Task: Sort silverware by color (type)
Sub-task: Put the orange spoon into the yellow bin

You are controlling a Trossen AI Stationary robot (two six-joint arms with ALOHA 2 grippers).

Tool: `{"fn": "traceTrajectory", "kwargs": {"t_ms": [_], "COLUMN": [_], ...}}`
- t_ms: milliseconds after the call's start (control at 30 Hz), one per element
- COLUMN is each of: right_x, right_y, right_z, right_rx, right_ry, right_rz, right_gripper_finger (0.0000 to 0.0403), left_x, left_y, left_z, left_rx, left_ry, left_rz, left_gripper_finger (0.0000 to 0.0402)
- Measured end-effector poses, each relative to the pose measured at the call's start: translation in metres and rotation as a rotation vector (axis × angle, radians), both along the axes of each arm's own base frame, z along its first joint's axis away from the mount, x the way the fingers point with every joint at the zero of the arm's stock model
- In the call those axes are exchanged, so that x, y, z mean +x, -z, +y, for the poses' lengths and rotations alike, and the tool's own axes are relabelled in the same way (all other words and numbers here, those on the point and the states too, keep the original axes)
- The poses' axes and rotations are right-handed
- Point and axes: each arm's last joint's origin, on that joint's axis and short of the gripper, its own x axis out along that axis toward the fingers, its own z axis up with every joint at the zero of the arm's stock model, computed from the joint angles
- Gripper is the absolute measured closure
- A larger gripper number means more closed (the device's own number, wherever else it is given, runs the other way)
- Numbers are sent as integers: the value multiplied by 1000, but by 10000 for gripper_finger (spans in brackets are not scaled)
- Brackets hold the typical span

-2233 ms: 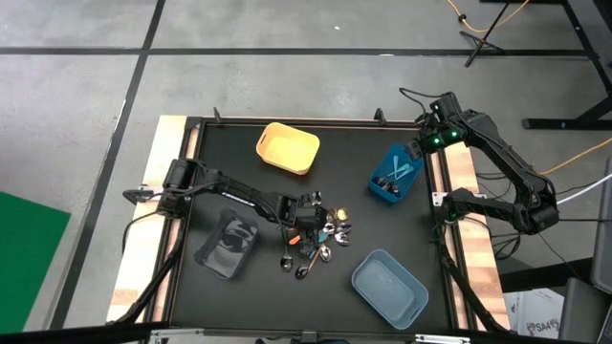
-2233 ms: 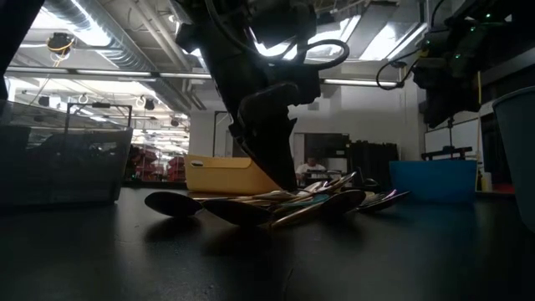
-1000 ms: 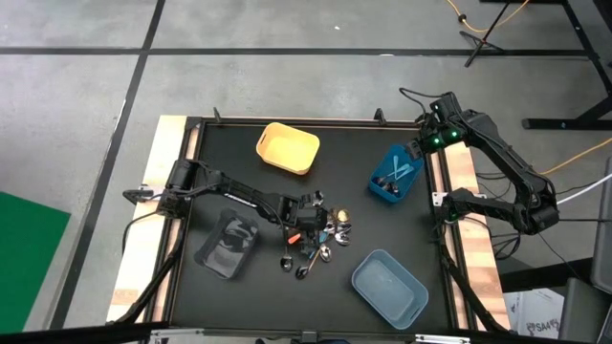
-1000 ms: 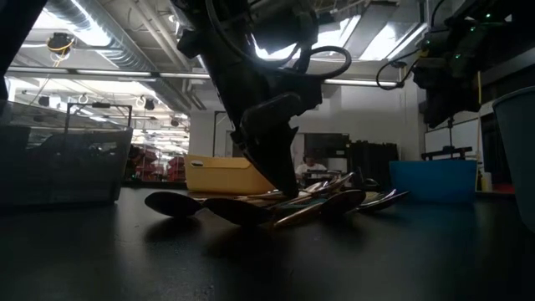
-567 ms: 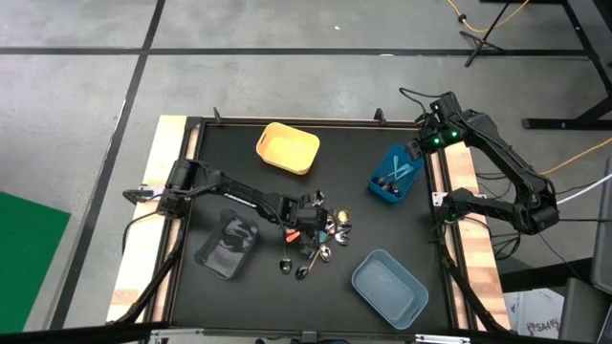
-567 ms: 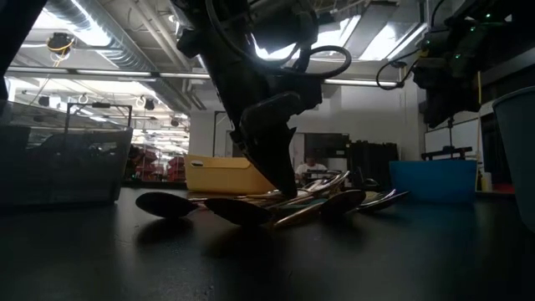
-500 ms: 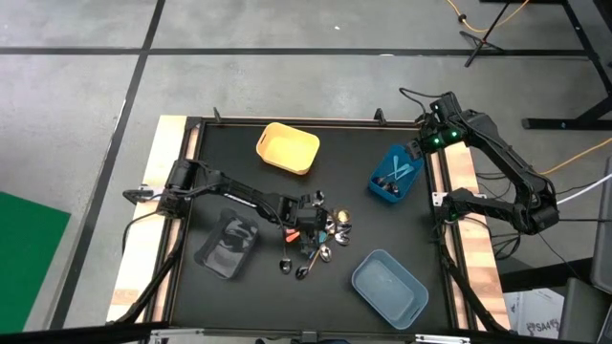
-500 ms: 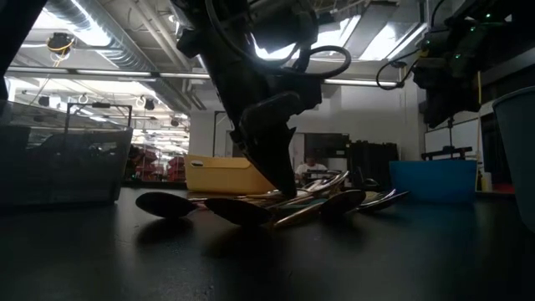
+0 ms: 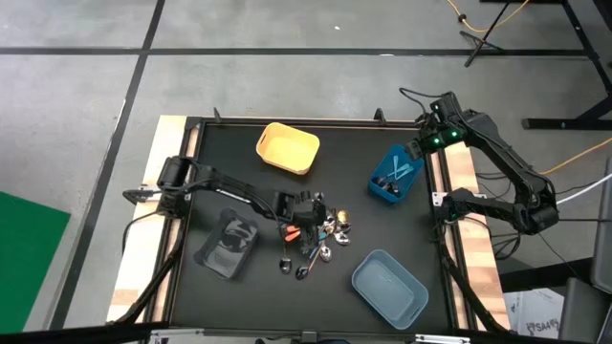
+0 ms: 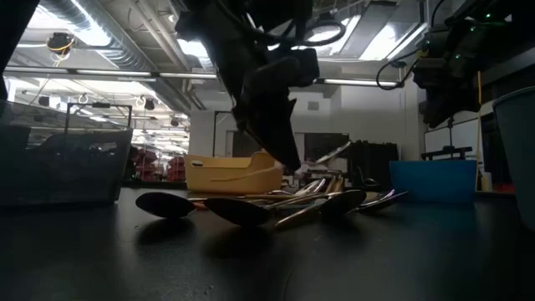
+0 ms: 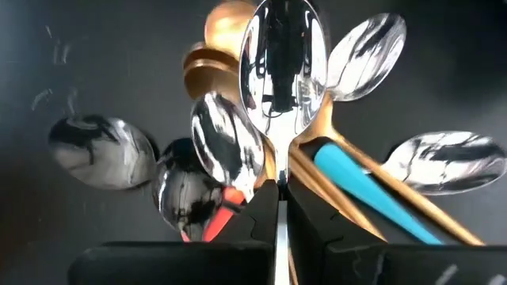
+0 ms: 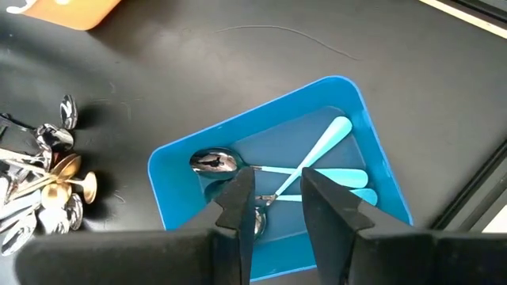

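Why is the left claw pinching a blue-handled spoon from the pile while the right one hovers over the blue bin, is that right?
Not quite: the left gripper pinches an all-silver spoon, as the left wrist view shows; the blue-handled spoon lies beside it. The right gripper does hover over the blue bin.

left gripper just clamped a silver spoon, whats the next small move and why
Probably keep lifting straight up. The left gripper is shut on the thin handle of a shiny silver metal spoon, whose bowl still overlaps the pile of mixed spoons. A short vertical rise should free it before carrying it off to any bin.
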Motion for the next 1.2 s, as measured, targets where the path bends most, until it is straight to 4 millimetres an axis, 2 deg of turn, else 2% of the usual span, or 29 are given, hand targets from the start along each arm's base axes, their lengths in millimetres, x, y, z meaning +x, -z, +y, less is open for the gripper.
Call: {"fn": "traceTrajectory", "kwargs": {"t_ms": [167, 300, 600, 767, 967, 1200], "right_x": [0, 1, 26, 47, 70, 91], "right_y": [0, 0, -2, -6, -12, -17], "right_z": [0, 0, 12, 22, 36, 57], "right_rx": [3, 3, -41, -83, -144, -196], "right_ry": [-3, -6, -156, -244, -356, -498], "right_rz": [-6, -6, -36, -88, -161, -235], "right_gripper_finger": [310, 310, 310, 310, 310, 310], "left_x": [-3, -8, -30, -50, -68, -81], "left_y": [-6, -25, -88, -112, -113, -95], "left_z": [9, 25, 88, 131, 180, 221], "left_rx": [-1, -7, 88, 174, 259, 214], "left_ry": [-20, -57, -128, -173, -215, -250], "left_rz": [4, -26, -181, -218, -168, -97], "left_gripper_finger": [393, 393, 393, 392, 392, 392]}}
